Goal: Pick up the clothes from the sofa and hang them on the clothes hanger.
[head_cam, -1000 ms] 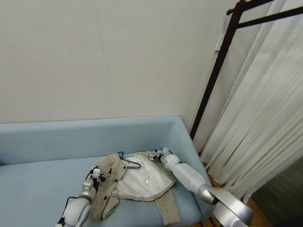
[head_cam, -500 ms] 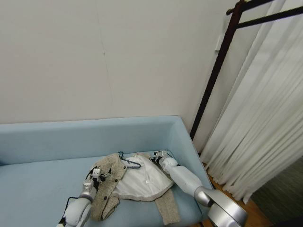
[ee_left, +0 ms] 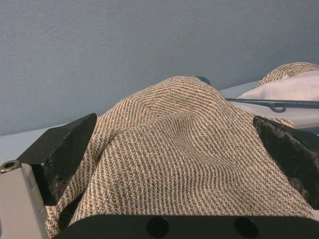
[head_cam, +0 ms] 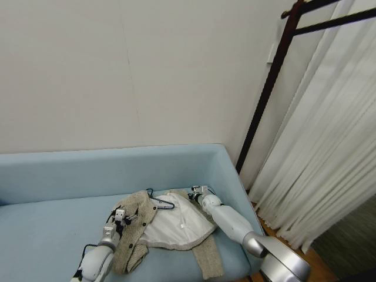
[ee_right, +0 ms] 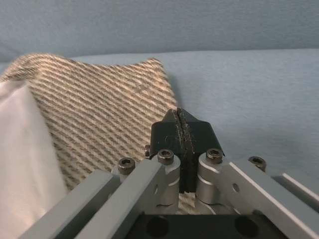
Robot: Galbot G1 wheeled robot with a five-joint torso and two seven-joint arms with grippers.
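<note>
So the jacket [head_cam: 176,229] is lying opened out on the sofa [head_cam: 59,176] seat, down around 6 o'clock in the head view, tweed outside and white lining facing up. There's a dark hanger [head_cam: 160,201] resting on it near its 12 o'clock edge. The left gripper [head_cam: 121,216] sits at the jacket's 9 o'clock side, right on the tweed. From the left wrist cam the left gripper [ee_left: 174,119] is spread wide with a raised hump of the jacket [ee_left: 174,164] bulging up between the two fingers [ee_left: 65,149], cloth brushing both of them, and it's not clamped down. The hanger [ee_left: 274,103] shows past it at roughly 2 o'clock. The right gripper [head_cam: 195,192] is at the jacket's 1 o'clock corner, close to the sofa back. On its wrist cam the right gripper [ee_right: 179,117] has its pads pressed flat together, tip sitting at the edge of the tweed [ee_right: 99,114] where it meets bare sofa [ee_right: 249,89]. Honestly can't tell if any cloth is nipped in there. The dark rack [head_cam: 267,88] stands off the sofa's end, up at 1 o'clock, with a white curtain [head_cam: 335,147] beside it.
</note>
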